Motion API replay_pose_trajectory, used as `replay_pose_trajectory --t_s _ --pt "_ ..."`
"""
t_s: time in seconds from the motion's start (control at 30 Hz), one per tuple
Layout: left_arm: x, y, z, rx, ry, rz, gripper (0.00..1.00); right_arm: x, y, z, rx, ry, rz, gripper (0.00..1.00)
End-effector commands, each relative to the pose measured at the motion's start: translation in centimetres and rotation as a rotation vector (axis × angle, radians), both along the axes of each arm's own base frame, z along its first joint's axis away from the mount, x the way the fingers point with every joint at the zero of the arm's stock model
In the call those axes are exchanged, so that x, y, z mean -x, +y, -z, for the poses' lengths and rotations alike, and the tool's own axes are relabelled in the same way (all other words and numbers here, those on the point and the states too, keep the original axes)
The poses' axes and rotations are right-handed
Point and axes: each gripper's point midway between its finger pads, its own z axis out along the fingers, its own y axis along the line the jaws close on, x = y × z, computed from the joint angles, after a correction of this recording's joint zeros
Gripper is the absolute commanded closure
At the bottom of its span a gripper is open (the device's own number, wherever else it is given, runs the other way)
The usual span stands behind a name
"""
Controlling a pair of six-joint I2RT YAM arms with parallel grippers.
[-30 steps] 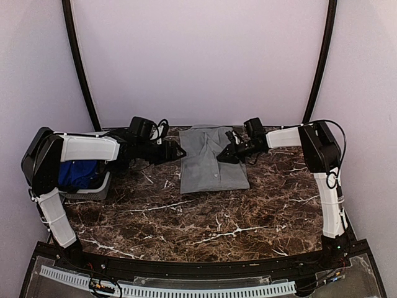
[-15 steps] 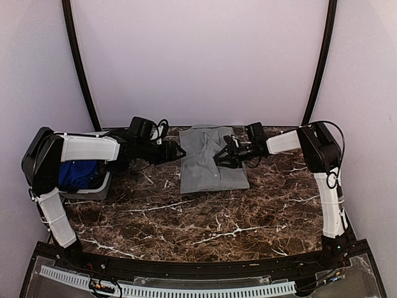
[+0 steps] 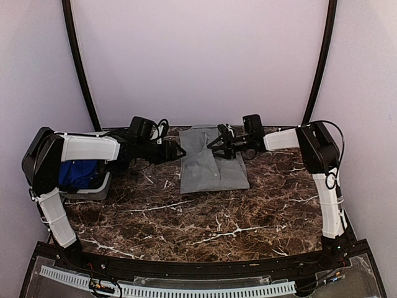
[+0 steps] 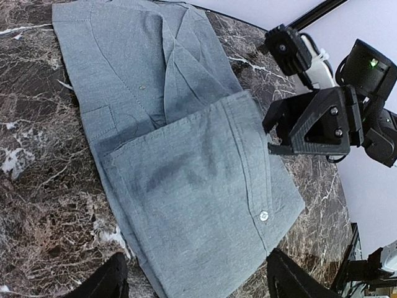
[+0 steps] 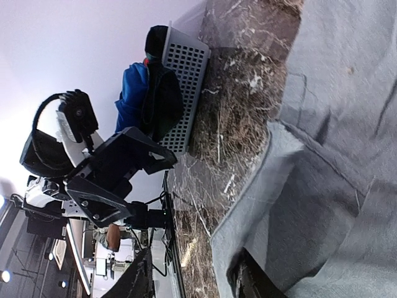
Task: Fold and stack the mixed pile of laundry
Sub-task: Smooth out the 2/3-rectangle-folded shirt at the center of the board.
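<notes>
1 T-shirt (image 5: 130, 93): right wrist and left

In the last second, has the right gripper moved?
Yes. Judged against the shirt, which lies unmoved, the right gripper has moved left and farther from the arms' bases, toward the collar end.

A dark marble table (image 3: 217, 217) with white veins stands before pale lilac walls (image 3: 198, 62).
</notes>
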Motion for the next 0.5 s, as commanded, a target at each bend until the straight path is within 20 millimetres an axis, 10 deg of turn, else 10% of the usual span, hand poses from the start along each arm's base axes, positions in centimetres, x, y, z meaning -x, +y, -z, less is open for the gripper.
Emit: replay_pose_trajectory --t_s 0.0,0.2,0.47 --pt "-0.6 -0.5 -1.5 0.015 -0.037 0.008 0.24 -2.1 0.6 -2.6 -0.042 -0.090 0.001 0.58" --pt "-0.5 -0.3 -1.4 -0.002 -0.040 0.010 0.24 -5.1 -1.7 -4.1 -0.003 -0.153 0.082 0.58" --pt "-0.3 0.0 -0.4 -0.024 -0.032 0.010 0.25 -6.0 -8.6 0.6 0.443 -0.277 0.267 0.64"
